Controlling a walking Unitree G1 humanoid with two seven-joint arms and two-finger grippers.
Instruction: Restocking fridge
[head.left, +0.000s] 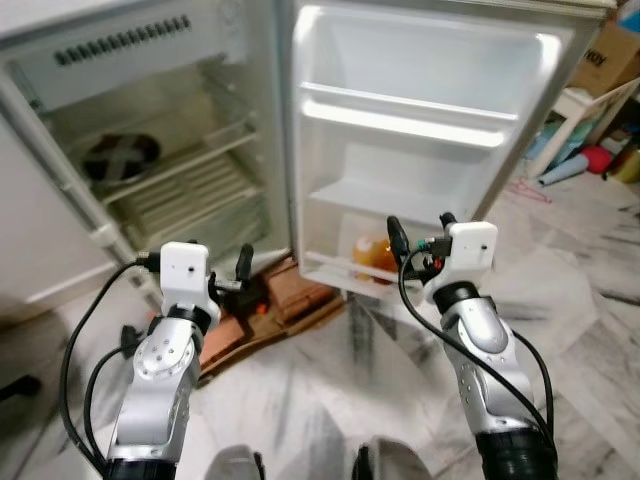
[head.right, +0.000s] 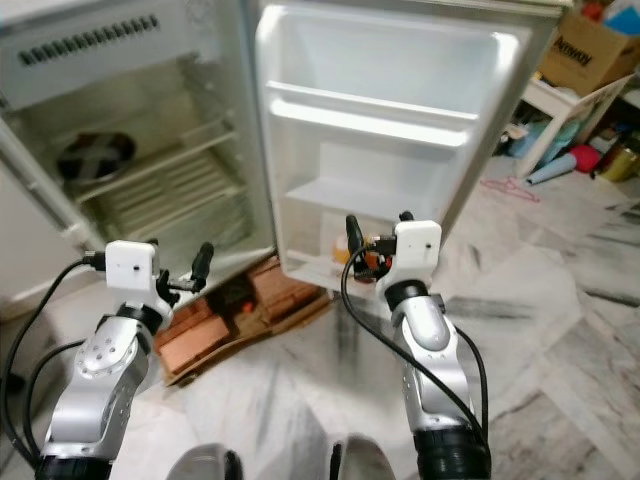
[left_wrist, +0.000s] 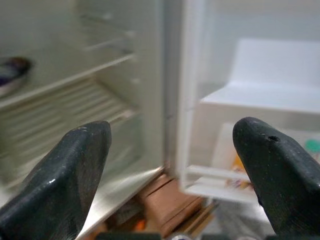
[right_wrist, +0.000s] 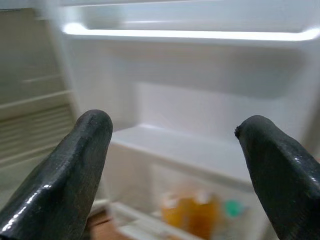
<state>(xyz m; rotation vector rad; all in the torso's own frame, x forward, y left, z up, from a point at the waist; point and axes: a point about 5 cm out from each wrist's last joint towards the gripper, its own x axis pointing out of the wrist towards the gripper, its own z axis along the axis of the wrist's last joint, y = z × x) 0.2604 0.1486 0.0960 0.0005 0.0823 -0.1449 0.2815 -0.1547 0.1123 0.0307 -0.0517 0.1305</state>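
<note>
1. We see a white fridge (head.left: 60, 230), its open door (head.left: 420, 100) white inside with pale shelves.
2. Orange-yellow bottles (head.left: 372, 256) sit in the door's bottom shelf.
3. A dark round dish (head.left: 120, 157) sits on the cream wire shelf (head.left: 190, 160).
4. The floor (head.left: 580, 300) is white marble with grey veins.
5. Reddish-brown bricks (head.left: 290, 300) lie under the fridge's front edge.
6. Both arms are silver with white wrist boxes; the left gripper (head.left: 225, 275) and right gripper (head.left: 420, 232) have black fingers, and the cables are black.
7. A brown cardboard box (head.left: 610, 55) is on a small white table at the far right.
</note>
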